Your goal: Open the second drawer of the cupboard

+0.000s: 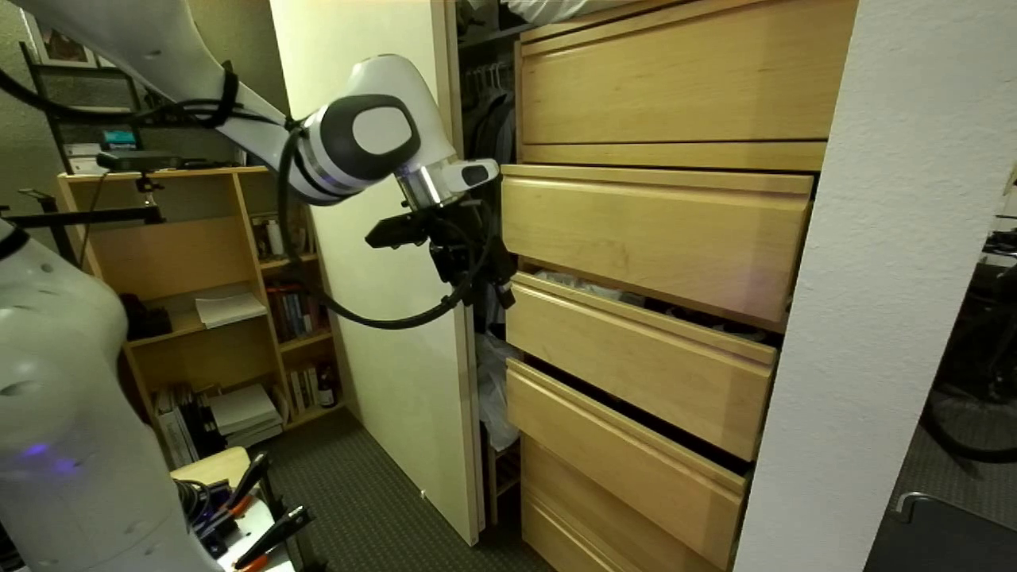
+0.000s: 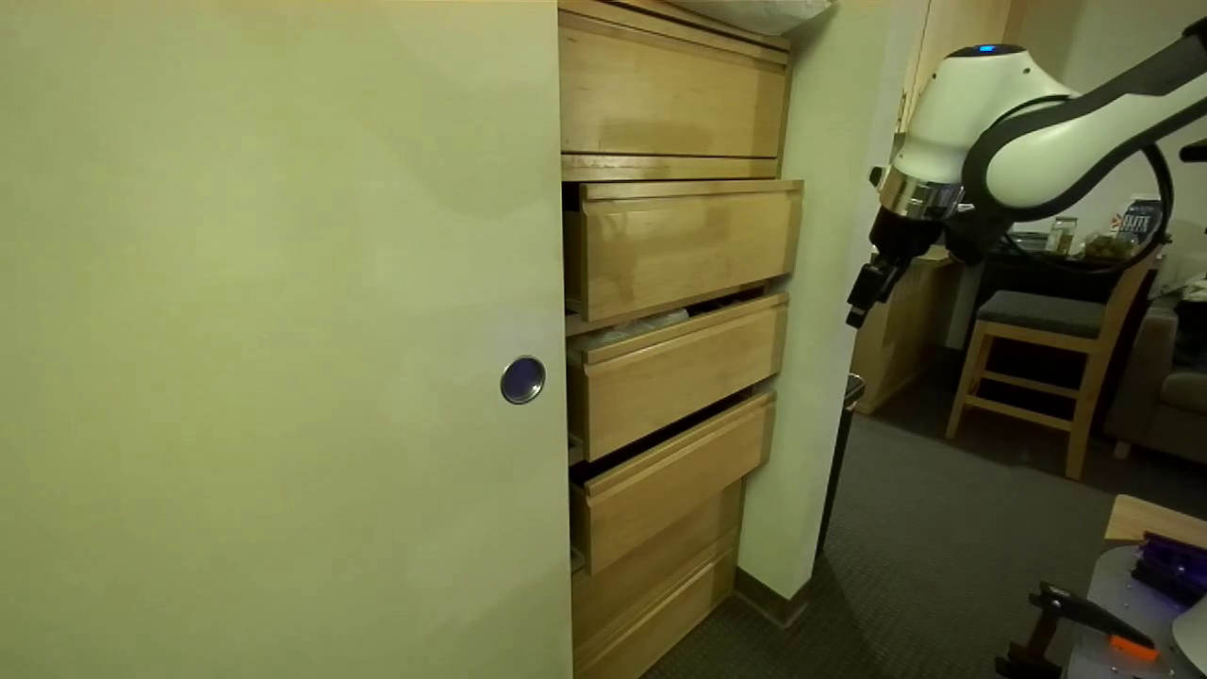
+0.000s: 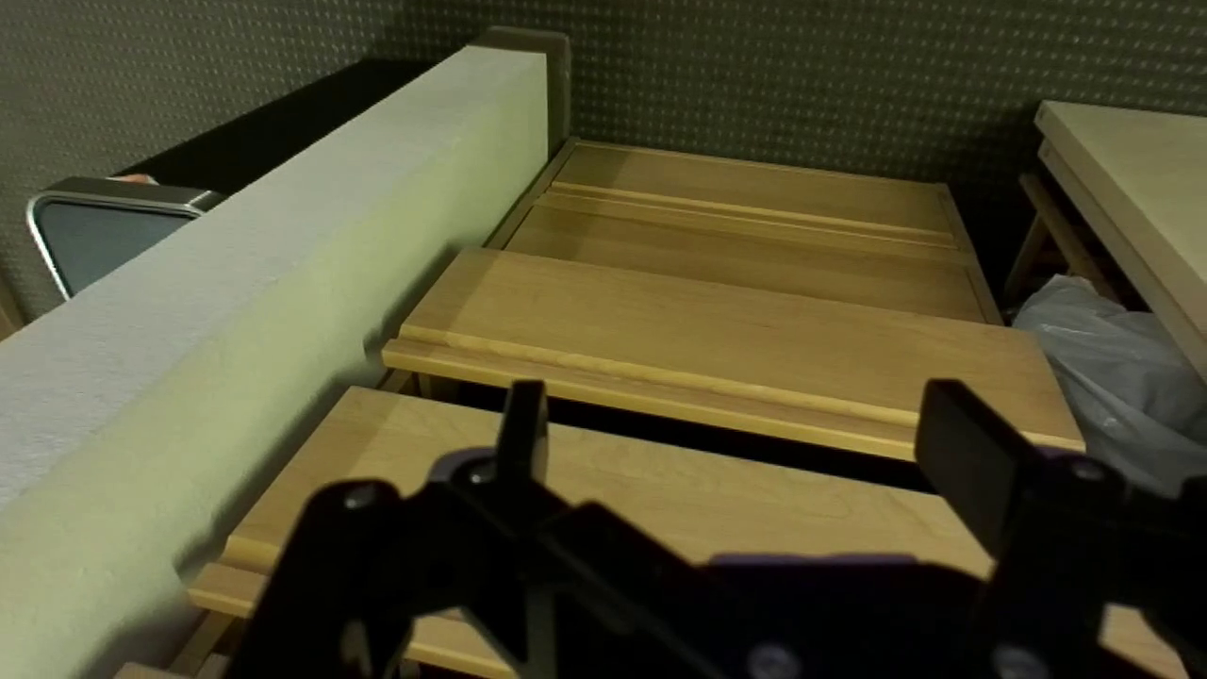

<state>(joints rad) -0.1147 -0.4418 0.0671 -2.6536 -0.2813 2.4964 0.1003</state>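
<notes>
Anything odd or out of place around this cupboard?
Mildly: counting from the top, the second drawer, third drawer and fourth drawer all stand partly out, though the task names only the second. A pale plastic bag looks stuffed into the gap beside the cream door. No spill or damage shows.

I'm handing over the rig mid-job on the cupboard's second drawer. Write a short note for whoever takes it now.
Gripper: open, holding nothing, in front of the cupboard and apart from its drawers.
Second drawer: second front from the top, partly pulled out.
Around it: third drawer and fourth drawer also partly out; top front flush.
Done: nothing yet; the target hasn't been moved.
Left: pull the second drawer further out.
</notes>
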